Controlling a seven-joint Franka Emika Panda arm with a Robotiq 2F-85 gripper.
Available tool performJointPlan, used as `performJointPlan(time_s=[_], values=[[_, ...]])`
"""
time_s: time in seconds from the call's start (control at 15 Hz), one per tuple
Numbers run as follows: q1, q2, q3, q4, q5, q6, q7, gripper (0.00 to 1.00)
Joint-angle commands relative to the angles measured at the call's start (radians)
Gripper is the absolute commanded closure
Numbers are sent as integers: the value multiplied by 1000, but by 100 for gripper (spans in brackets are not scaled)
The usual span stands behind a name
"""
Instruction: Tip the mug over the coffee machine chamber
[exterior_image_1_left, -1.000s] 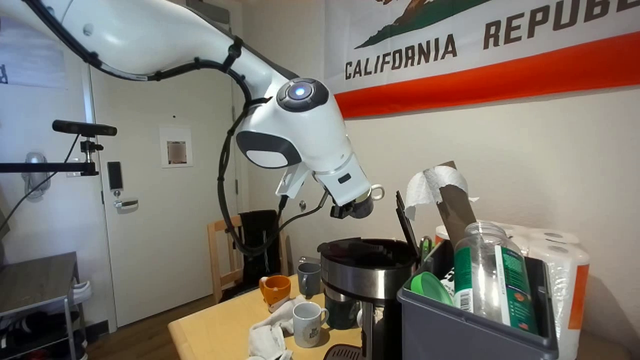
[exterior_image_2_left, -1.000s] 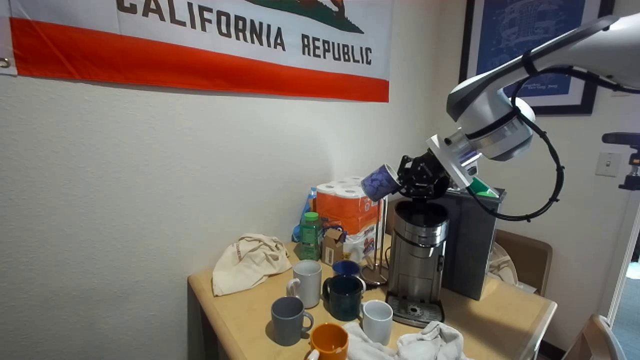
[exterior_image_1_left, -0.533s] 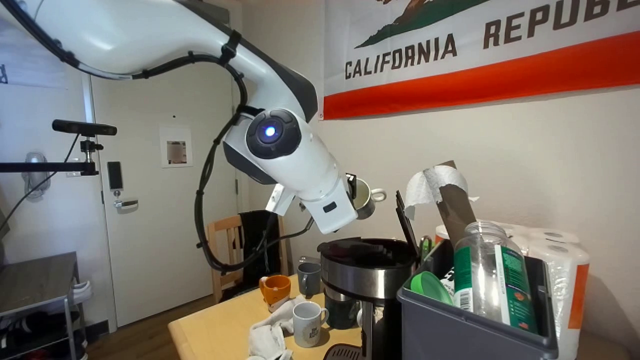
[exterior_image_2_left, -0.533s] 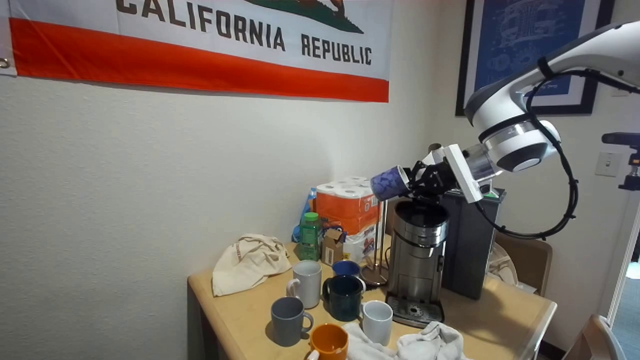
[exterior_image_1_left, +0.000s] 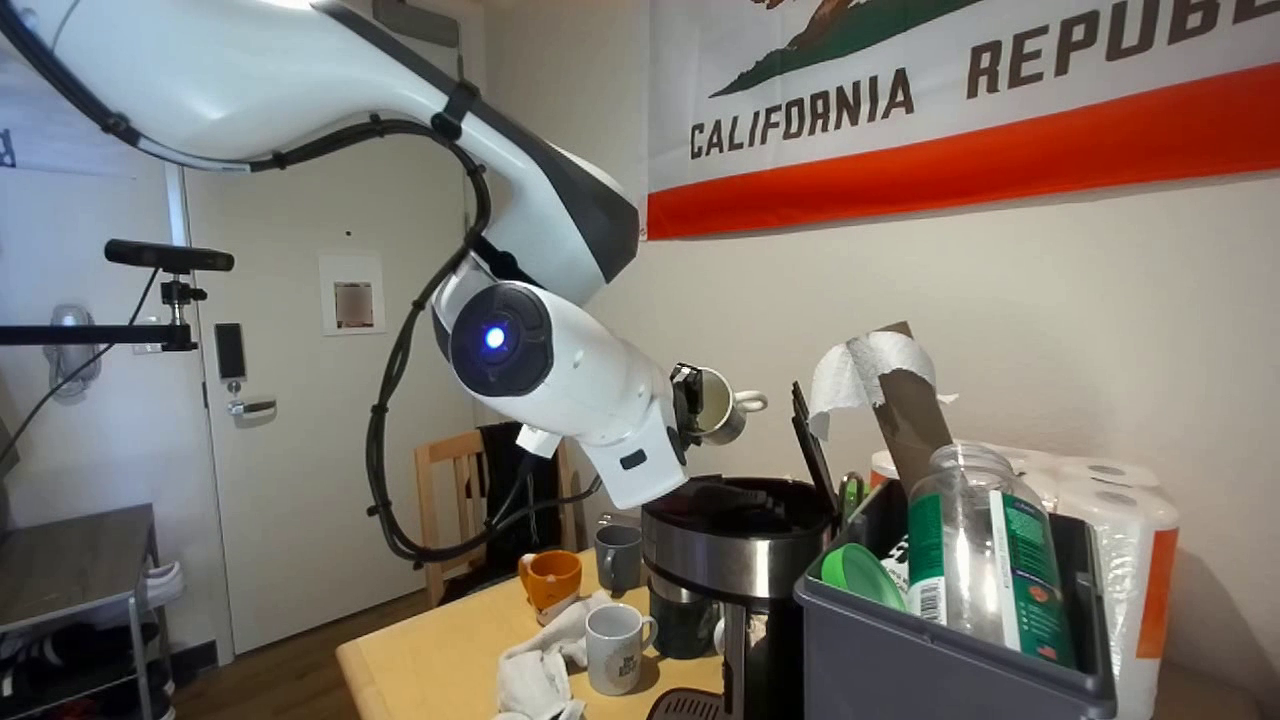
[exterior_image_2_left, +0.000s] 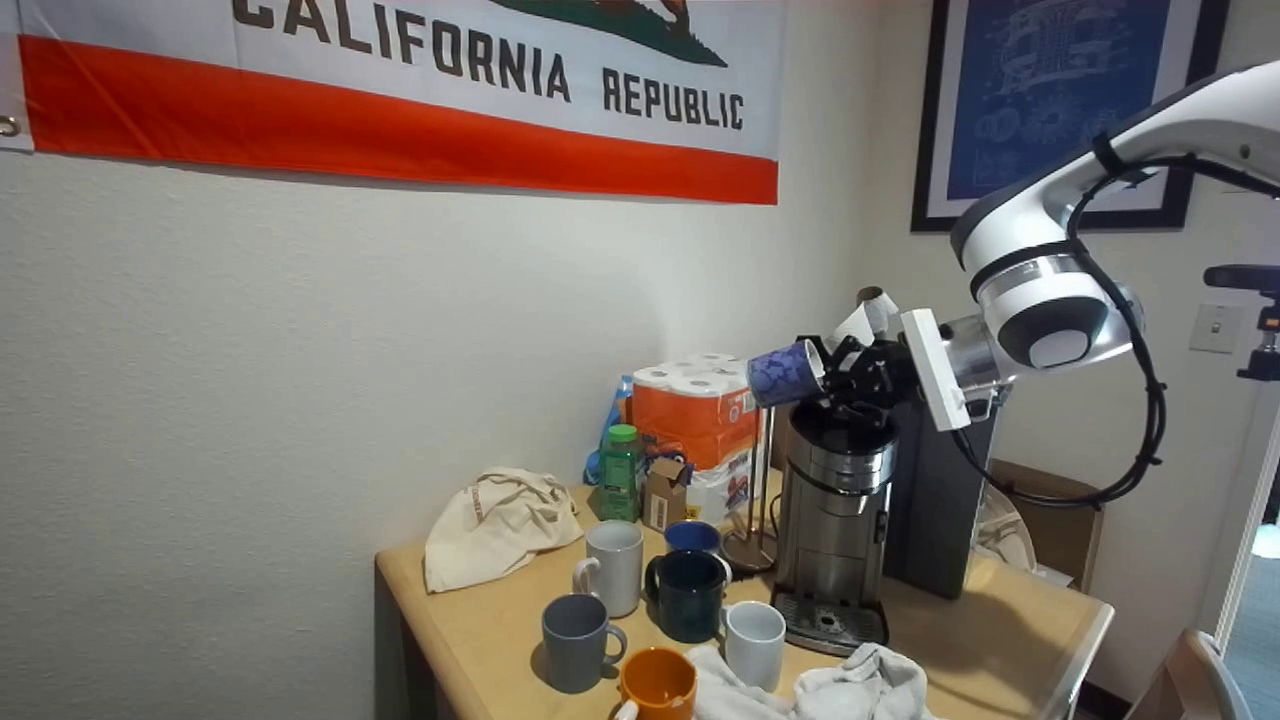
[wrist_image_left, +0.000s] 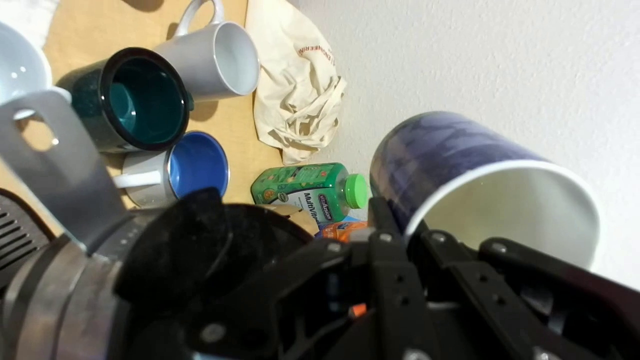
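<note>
One mug (wrist_image_left: 440, 155) is being held in the air, tilted nearly onto its side, with the mouth toward the gripper (wrist_image_left: 405, 225). Its outside is being covered by a mottled blue-violet pattern; its pale rim and light inside are being shown in the wrist view. By this gripper the mug's wall is being clamped near the rim, one finger (wrist_image_left: 381, 220) being pressed outside and the second being seen inside the mouth. In both exterior views it is being seen higher than the coffee machine chamber (exterior_image_1_left: 770, 510) and apart from it; whether it is being held straight over the opening cannot be told. An orange mug (exterior_image_2_left: 657, 682) and a white cup (exterior_image_2_left: 755, 645) are being supported upright by the table (exterior_image_2_left: 490, 640).
</note>
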Motion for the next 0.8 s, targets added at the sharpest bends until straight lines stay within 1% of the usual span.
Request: performJointPlan(time_s=[0.0, 0.53, 0.6, 0.73], values=[[-8, -37, -9, -28, 67, -54, -50, 96], [-10, -21, -15, -8, 69, -86, -46, 96], [2, -19, -30, -5, 65, -93, -41, 96], [-2, -15, -40, 0, 82, -123, -44, 96]])
